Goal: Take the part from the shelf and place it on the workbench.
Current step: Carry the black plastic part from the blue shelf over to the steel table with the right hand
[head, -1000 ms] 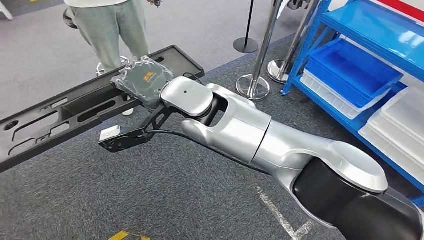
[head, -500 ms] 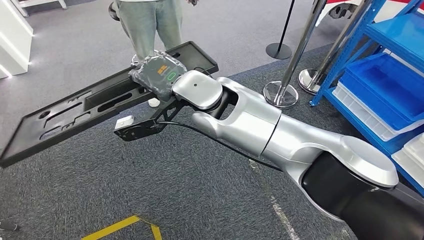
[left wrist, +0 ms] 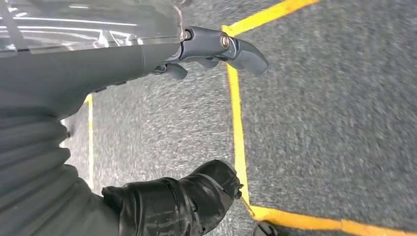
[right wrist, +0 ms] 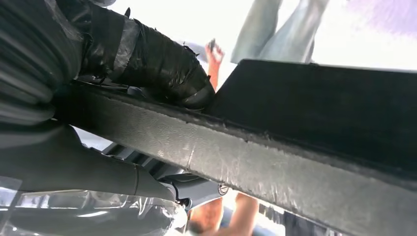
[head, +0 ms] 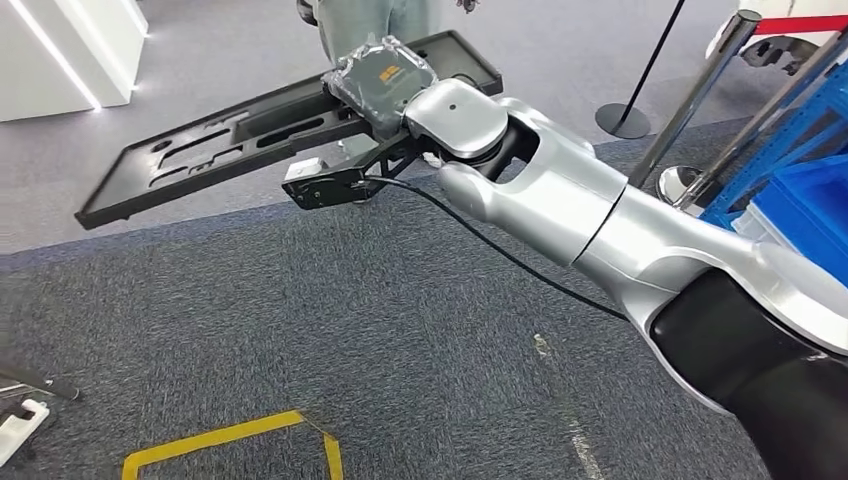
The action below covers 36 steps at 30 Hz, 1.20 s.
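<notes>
One long black part point(head: 250, 150) hangs clamped in my right hand point(head: 385, 75), my fingers point(right wrist: 162, 64) pinching its edge; it juts out over the carpet point(head: 300, 340), a person's legs point(head: 370, 25) just beyond it. My left hand point(left wrist: 216, 46) hangs empty, fingers apart. I judge this the carrying step; next I must find the surface and lower the part level.

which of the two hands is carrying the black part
The right hand, wrapped in clear plastic, grips the long black part at its edge. The left hand hangs over the yellow-lined carpet, holding nothing.
</notes>
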### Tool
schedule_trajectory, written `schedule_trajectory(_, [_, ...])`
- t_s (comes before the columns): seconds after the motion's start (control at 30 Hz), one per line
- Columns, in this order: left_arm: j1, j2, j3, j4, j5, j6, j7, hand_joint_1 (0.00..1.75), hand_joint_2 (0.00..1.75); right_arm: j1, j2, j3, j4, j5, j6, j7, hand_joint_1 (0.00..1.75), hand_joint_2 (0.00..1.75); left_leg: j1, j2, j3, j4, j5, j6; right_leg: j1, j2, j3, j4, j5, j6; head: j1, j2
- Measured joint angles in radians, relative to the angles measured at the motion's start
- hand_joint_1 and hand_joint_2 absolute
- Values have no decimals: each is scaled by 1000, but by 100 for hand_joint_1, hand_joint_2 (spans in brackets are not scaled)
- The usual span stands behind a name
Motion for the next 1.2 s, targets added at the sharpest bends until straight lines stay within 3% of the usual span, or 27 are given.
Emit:
schedule_trajectory(0.07, [-1,0,1,0,1,-1,0,0,175,-12,-7,-2,0,-2,3,2,175,175,2,-22,-8,0,4,-10,-1,30,31,-69,22,-3,-1,0])
schedule_trajectory(0.13, [1,0,2,0,1,-3,-4,0,175,-16,-11,-3,-1,-6,10,8,175,175,7,-44,-12,-6,11,-24,0,13,37,-80,23,-8,-1,0])
schedule_trajectory(0.17, [3,0,3,0,1,-5,-8,0,175,-17,-13,-3,-2,-7,15,12,175,175,7,-35,-16,-3,9,-30,0,0,41,-86,26,-13,-1,0])
schedule_trajectory(0.23, [4,-1,3,0,-1,-7,-16,0,175,-24,-17,-3,-5,-10,26,19,175,175,2,16,-43,50,-22,-36,-2,-25,48,-97,32,-24,-6,0])
schedule_trajectory(0.27, [3,-1,3,0,-1,-7,-19,0,175,-28,-20,-3,-6,-11,30,21,175,175,0,50,-70,107,-50,-39,1,-38,50,-98,32,-27,-9,0])
schedule_trajectory(0.3, [1,-1,3,0,-2,-7,-21,0,175,-32,-23,-3,-6,-12,33,22,175,175,0,70,-100,172,-78,-41,4,-51,50,-98,31,-30,-11,0])
schedule_trajectory(0.37, [1,-2,3,0,-2,-7,-22,0,175,-35,-28,-3,-6,-14,36,23,175,175,0,86,-139,258,-102,-42,9,-76,50,-96,28,-33,-12,0])
schedule_trajectory(0.4, [1,-3,3,0,-3,-7,-23,0,175,-36,-29,-3,-6,-15,37,24,175,175,0,89,-132,250,-89,-41,11,-87,50,-94,26,-34,-12,0])
schedule_trajectory(0.43, [2,-3,3,0,-4,-7,-24,0,175,-39,-30,-3,-6,-16,39,25,175,175,-1,94,-107,205,-63,-38,13,-98,51,-92,23,-34,-12,0])
schedule_trajectory(0.5, [1,-2,3,0,-6,-7,-26,0,175,-52,-32,-3,-6,-21,42,29,175,175,-12,132,-35,74,-18,-28,18,-118,51,-87,16,-31,-12,0])
schedule_trajectory(0.57, [-2,-2,3,0,-6,-8,-27,0,175,-70,-37,-4,-6,-27,48,32,175,175,-26,159,-1,6,-7,-13,24,-135,51,-85,11,-25,-12,0])
schedule_trajectory(0.63, [-1,-2,3,0,-6,-8,-27,0,175,-82,-42,-4,-6,-31,52,34,175,175,-29,142,1,-2,-6,-2,25,-152,54,-87,7,-18,-11,0])
schedule_trajectory(0.7, [0,-1,3,0,-5,-8,-26,0,175,-87,-49,-4,-5,-33,54,36,175,175,-24,123,7,-12,-1,7,21,-134,51,-71,-9,-7,-11,0])
schedule_trajectory(0.77, [-1,-1,3,0,-5,-8,-22,0,175,-92,-60,-4,-5,-35,54,40,175,175,-19,103,11,-20,4,17,14,-83,11,16,-58,1,-9,0])
schedule_trajectory(0.83, [-5,-1,3,0,-5,-8,-16,0,175,-94,-71,-4,-4,-38,55,43,175,175,-18,81,10,-19,5,20,10,-55,-55,150,-111,7,-8,0])
schedule_trajectory(0.87, [-5,-1,3,0,-4,-7,-13,0,175,-93,-76,-4,-4,-40,56,46,175,175,-17,68,10,-18,5,20,7,-52,-77,190,-117,9,-8,0])
schedule_trajectory(0.9, [-5,-2,3,0,-4,-6,-10,0,175,-92,-80,-4,-4,-41,57,49,175,175,-16,55,10,-16,5,20,5,-51,-85,196,-105,10,-8,0])
schedule_trajectory(0.97, [-5,-2,4,0,-4,-2,-5,0,175,-93,-87,-4,-5,-43,59,56,175,175,-12,26,10,-10,3,17,-2,-40,-46,99,-35,11,-8,0])
schedule_trajectory(1.0, [-5,-2,4,0,-4,0,-3,0,175,-94,-92,-4,-6,-45,60,59,175,175,-11,13,8,-6,2,13,-6,-17,-17,33,-5,11,-8,0])
schedule_trajectory(1.03, [-5,-1,6,0,-4,2,0,0,175,-96,-95,-4,-6,-47,61,61,175,175,-10,0,3,-1,1,8,-10,4,7,-22,15,11,-9,0])
schedule_trajectory(1.1, [-6,-1,11,0,-3,5,3,0,175,-99,-100,-4,-7,-50,62,62,175,175,-5,-23,-8,1,5,-7,-10,28,26,-66,23,10,-9,0])
schedule_trajectory(1.17, [-2,0,15,0,-2,7,3,0,175,-101,-100,-4,-9,-51,64,62,175,175,2,-38,-17,-3,12,-21,-7,5,30,-75,28,1,-9,0])
schedule_trajectory(1.2, [1,0,15,0,-1,8,3,0,175,-102,-100,-4,-10,-51,64,62,175,175,1,-24,-23,4,7,-26,-7,-7,32,-80,32,-5,-10,0])
